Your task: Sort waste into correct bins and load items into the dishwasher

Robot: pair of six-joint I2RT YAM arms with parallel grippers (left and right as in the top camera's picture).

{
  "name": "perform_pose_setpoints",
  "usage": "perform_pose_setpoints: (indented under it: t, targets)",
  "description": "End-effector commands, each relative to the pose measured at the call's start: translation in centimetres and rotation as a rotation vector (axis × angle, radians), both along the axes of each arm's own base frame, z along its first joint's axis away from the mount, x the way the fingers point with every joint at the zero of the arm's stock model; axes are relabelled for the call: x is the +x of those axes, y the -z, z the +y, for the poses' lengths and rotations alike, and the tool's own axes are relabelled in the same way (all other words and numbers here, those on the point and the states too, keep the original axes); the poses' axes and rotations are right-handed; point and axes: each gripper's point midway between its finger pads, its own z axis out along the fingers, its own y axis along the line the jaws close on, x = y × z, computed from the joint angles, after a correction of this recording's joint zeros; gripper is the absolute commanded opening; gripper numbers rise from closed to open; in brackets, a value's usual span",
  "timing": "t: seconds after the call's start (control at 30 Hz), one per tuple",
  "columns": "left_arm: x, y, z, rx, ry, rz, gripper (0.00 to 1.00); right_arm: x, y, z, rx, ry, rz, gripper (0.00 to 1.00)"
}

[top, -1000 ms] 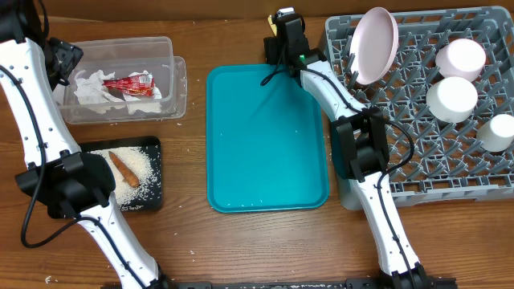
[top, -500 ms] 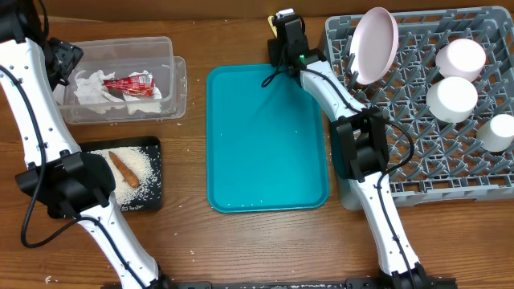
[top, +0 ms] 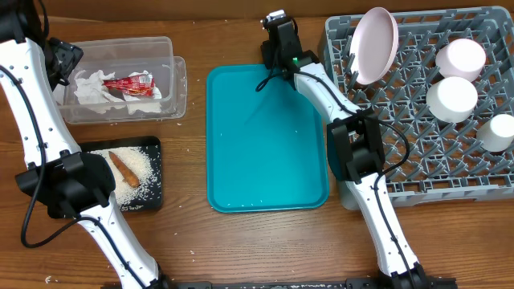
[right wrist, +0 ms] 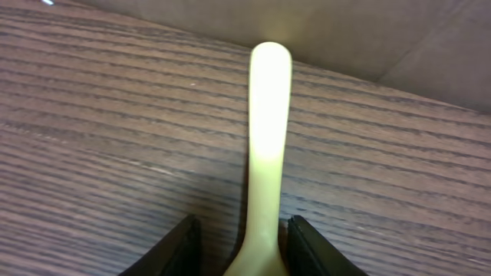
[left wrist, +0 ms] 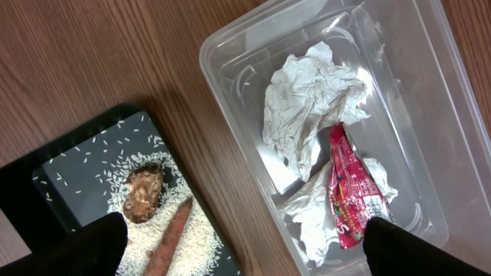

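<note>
Step in hand: spoon pickup at the far edge of the table (top: pixel 241 249), just beyond the teal tray (top: pixel 267 136).
Right hand (right wrist: pixel 239 249): fingers (right wrist: pixel 178 244) narrow, straddling the pale yellow spoon (right wrist: pixel 266 138); actual contact impossible to tell.
Spoon: flat on the wood, handle pointing away from the wrist camera, bowl end hidden low between the fingers.
Left hand (left wrist: pixel 238 264): wide, empty, hovering above the two bins.
Next move, as a judgement: firm pinch on the spoon, lift, carry across to the grey dish rack (top: pixel 418 160).
Rack count: one pink plate (top: pixel 375 44) on edge, two bowls (top: pixel 451 98) upside down, one white cup (top: pixel 499 131).
Clear tub (top: pixel 177 88) count: two crumpled napkins (left wrist: pixel 311 107), one red wrapper (left wrist: pixel 349 192).
Black tray (top: pixel 154 193) count: one carrot (left wrist: pixel 170 241), one brown lump (left wrist: pixel 143 193), many rice grains (left wrist: pixel 115 165).
Progress: waste apparently sorted; spoon apparently the last item.
</note>
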Motion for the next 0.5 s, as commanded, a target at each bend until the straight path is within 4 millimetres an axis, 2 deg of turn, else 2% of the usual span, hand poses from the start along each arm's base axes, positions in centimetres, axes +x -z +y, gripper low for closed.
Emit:
perform_pose_setpoints:
  t: [0.0,0.47]
  targets:
    - [0.09,-0.19,-0.18,0.002,0.008,-0.004,1.0,0.21,0.36,0.05,-0.006,0.004,-0.009,0.38]
    - [0.09,-0.19,-0.18,0.002,0.008,-0.004,1.0,0.22,0.4,-0.2,0.004,0.029,-0.005,0.32]
